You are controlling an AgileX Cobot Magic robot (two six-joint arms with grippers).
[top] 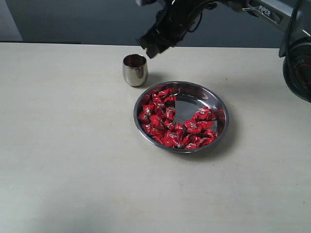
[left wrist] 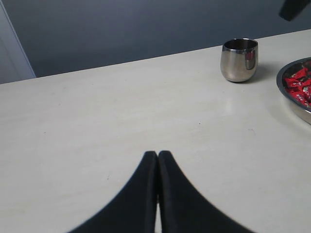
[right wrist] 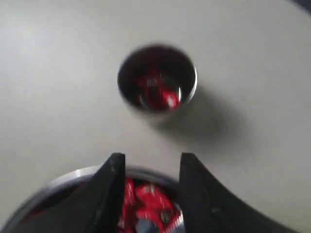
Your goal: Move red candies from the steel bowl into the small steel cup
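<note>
The right gripper (top: 154, 47) hangs above the table (top: 63, 145) just past the rim of the steel bowl (top: 190, 103). Its arm slants down toward the bowl, fingers apart, clamping nothing. The left gripper (left wrist: 158, 154) hangs above the table, well apart from the bowl, fingers pressed together. The small steel cup (top: 134, 70) stands upright near the bowl, mouth upward, red showing inside. The red candies (top: 167, 125) crowd one side of the bowl.

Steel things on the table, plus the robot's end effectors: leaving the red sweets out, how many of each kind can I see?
Steel bowl: 1
Small steel cup: 1
End effectors: 2 (left end effector, right end effector)
Total: 4
</note>
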